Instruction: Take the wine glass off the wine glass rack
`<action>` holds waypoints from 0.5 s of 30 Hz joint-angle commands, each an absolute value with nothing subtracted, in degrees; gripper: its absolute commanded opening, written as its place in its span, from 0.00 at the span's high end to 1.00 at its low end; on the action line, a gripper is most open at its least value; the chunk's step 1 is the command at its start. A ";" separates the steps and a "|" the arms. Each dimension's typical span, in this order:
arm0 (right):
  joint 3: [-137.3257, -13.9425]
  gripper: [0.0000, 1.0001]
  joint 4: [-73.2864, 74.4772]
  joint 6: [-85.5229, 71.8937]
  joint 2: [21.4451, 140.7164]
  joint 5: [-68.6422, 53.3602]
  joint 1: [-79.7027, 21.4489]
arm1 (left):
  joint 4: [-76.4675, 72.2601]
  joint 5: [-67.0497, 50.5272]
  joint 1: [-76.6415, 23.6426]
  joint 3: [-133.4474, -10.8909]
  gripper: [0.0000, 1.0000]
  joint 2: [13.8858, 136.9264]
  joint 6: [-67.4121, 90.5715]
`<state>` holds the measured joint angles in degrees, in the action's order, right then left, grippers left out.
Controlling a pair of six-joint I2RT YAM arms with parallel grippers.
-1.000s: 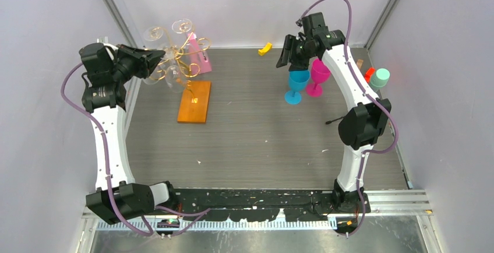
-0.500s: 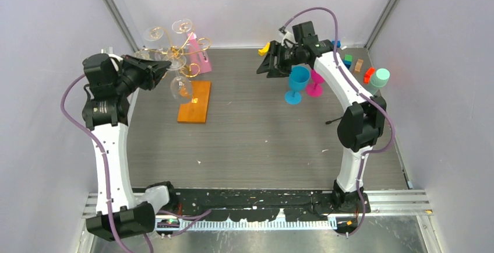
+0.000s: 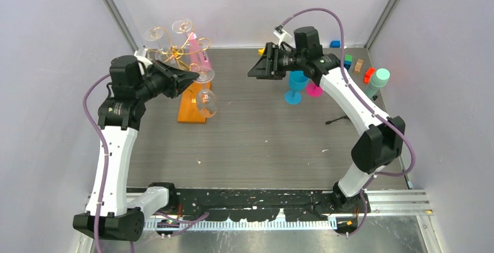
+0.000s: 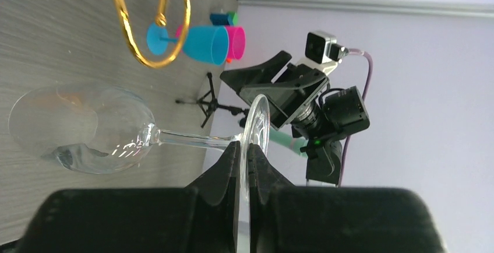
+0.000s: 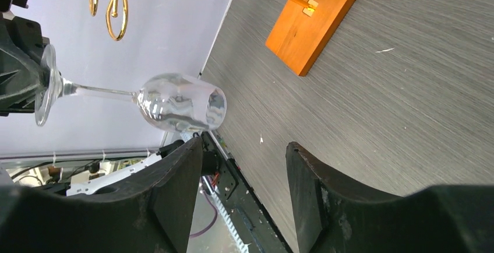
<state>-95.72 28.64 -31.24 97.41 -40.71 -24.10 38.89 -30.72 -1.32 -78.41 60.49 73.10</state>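
**Left of frame.** In the top view the left gripper is pinched narrow on the foot disc of the wine glass. The left wrist view shows 1 finger on each face of the disc. The glass lies horizontal with its bowl pointing to the bottom of the frame. It hangs over the right edge of the orange base of the wine glass rack, clear of the gold wire arms. 2 other clear glasses hang on the rack at upper left.

**Handling, judged.** The glass is light, rigid, slick and brittle, and the thin stem is the weak point. Held by the foot alone, the bowl overhangs and could pivot. A second hold belongs around the bowl.

**Centre top.** The right gripper stands wide and empty, facing the glass. The blue goblet and pink goblet stand just right of it.

**Change over 1 second.** The left gripper was among the wire arms at upper left and has since carried the glass rightward and off. The right gripper was over the goblets and has swung left.
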 commanded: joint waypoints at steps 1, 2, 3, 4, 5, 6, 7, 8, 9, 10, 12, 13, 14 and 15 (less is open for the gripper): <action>-90.84 0.40 18.74 -32.61 90.90 -39.25 -23.74 | 35.05 -33.00 -4.95 -80.92 1.00 60.83 74.65; -89.75 0.40 18.16 -31.88 90.23 -38.84 -23.67 | 33.85 -33.48 -5.46 -80.63 1.00 61.01 75.41; -89.35 0.40 17.37 -31.41 88.98 -38.62 -23.65 | 32.21 -34.07 -5.98 -80.31 1.00 61.37 76.37; -88.76 0.39 17.17 -30.44 88.48 -38.31 -23.58 | 30.66 -34.55 -6.50 -80.14 1.00 61.75 77.21; -88.50 0.39 16.62 -29.94 87.49 -38.18 -23.50 | 29.05 -34.96 -7.10 -80.09 1.00 62.19 77.93; -88.04 0.39 16.31 -29.24 87.12 -38.15 -23.48 | 27.53 -35.23 -7.69 -80.11 1.00 62.85 78.63; -87.70 0.39 15.15 -28.99 86.27 -38.15 -23.40 | 26.07 -35.68 -8.14 -80.11 1.00 63.40 79.35; -86.50 0.39 14.21 -28.87 85.85 -38.30 -23.39 | 24.46 -36.28 -8.36 -79.97 1.00 63.92 80.25; -85.70 0.39 11.09 -29.07 84.77 -38.40 -23.38 | 22.80 -36.80 -8.60 -79.67 1.00 64.28 81.04; -83.54 0.39 8.80 -30.27 84.17 -38.38 -23.38 | 21.30 -36.90 -8.73 -79.23 1.00 64.57 81.87; -80.45 0.38 1.15 -33.25 82.63 -37.99 -23.38 | 18.48 -37.29 -8.87 -78.49 1.00 65.28 83.54; -79.60 0.38 -3.51 -33.98 81.85 -38.02 -23.42 | 16.85 -37.83 -8.99 -78.38 1.00 65.85 84.50; -78.06 0.38 -5.62 -35.30 81.53 -38.25 -23.44 | 15.56 -38.03 -9.28 -78.38 1.00 66.43 85.23; -76.53 0.37 -9.69 -36.42 81.03 -38.52 -23.53 | 14.43 -38.17 -9.76 -78.46 1.00 67.12 85.94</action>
